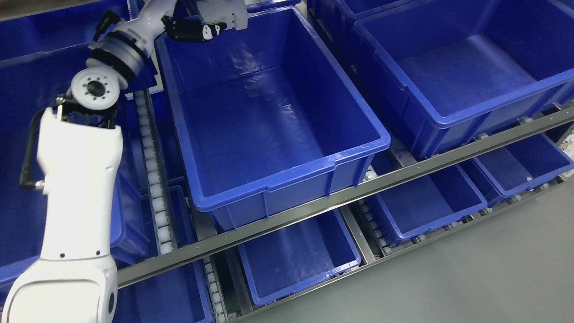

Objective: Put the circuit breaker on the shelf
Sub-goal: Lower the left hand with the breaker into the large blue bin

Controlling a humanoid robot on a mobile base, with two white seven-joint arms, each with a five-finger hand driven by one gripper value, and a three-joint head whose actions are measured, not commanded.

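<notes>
My left arm rises from the lower left to the top of the head view. Its black-fingered left hand (193,30) is curled on a pale grey circuit breaker (224,15) at the top edge. The breaker hangs over the far left corner of a large blue bin (287,177) that stands on the upper shelf level. The bin's floor is bare. The top of the breaker is cut off by the picture edge. The right arm does not show.
A second large blue bin (453,119) stands to the right on the same level. Smaller blue bins (300,287) (430,222) sit on the lower level behind a metal rail (403,172). White roller tracks (154,188) run between bins. Grey floor (471,278) lies at the lower right.
</notes>
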